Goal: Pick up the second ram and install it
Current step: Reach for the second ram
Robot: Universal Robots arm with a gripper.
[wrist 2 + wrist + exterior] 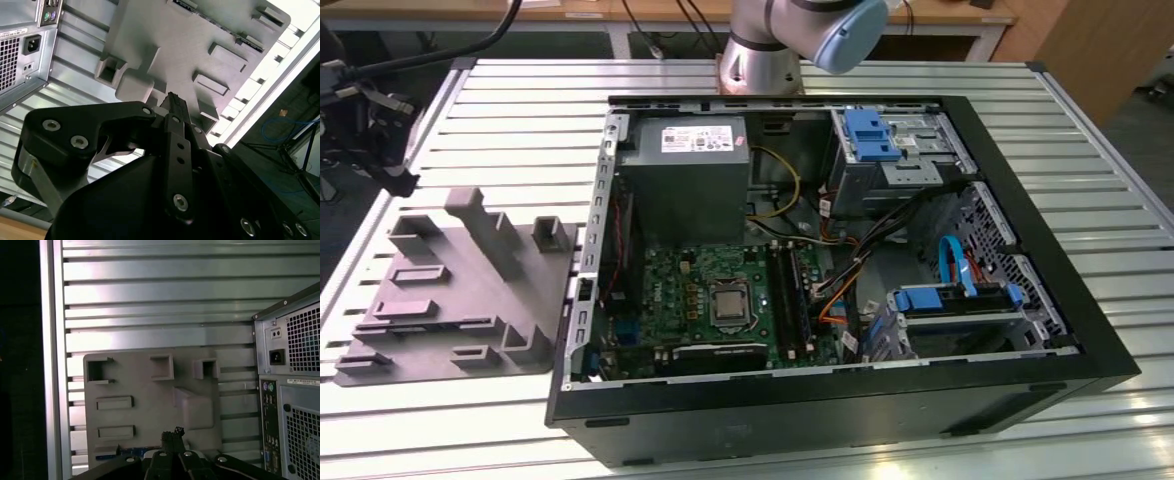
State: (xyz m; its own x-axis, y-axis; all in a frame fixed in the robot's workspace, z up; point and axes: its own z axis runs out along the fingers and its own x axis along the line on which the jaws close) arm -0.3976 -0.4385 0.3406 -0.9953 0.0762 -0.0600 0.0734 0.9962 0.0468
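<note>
in the first wrist view the second ram shows as a thin blue strip standing on its long edge in the holders of the grey fixture, partly covered by the black links of the gripper. the gripper's fingertips are pressed together with nothing between them. they hang high above the table by one corner of the fixture, well away from the strip, and do not touch it. in the second wrist view the same closed fingers point toward the fixture's raised blocks and pockets. the fixture rests on the slatted metal table, between the table's side rail and the rear panel of the computer case. a narrow band of bare slats separates it from each, and a wide run of bare slats lies past its far edge. in the exterior view the fixture lies to the exterior view's left of the open case, with one corner just beside the case wall. inside the case the grey power supply lies farther from the camera than the green motherboard. the motherboard's long black slots run beside a bundle of cables, and the blue drive brackets sit toward the exterior view's right. the arm rises behind the case.
</note>
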